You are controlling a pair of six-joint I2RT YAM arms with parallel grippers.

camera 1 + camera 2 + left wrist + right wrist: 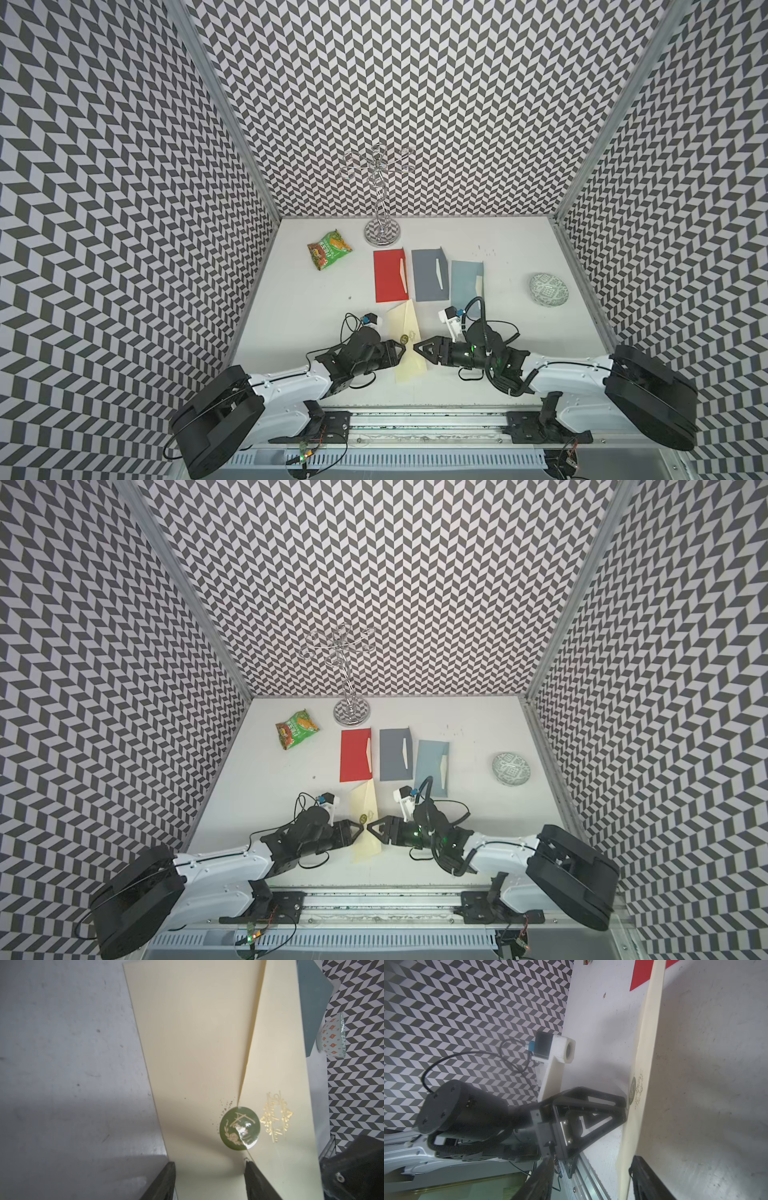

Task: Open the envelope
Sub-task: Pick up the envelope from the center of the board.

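A cream envelope (405,322) (366,802) lies near the table's front, between my two grippers. A round green sticker (239,1128) (402,339) sits on the tip of its flap, beside gold lettering (275,1116), and looks creased. My left gripper (212,1180) (400,351) reaches in from the left and stands open over the envelope's near edge, one fingertip (249,1164) at the flap edge just below the sticker. My right gripper (593,1178) (417,347) comes from the right and is open too, one finger (645,1176) over the envelope's edge. Nothing is gripped.
Behind lie a red envelope (390,276), a grey envelope (430,276) and a light blue envelope (465,282) side by side. A snack packet (329,249) and a chrome stand (382,230) sit at the back, a patterned bowl (548,289) at the right.
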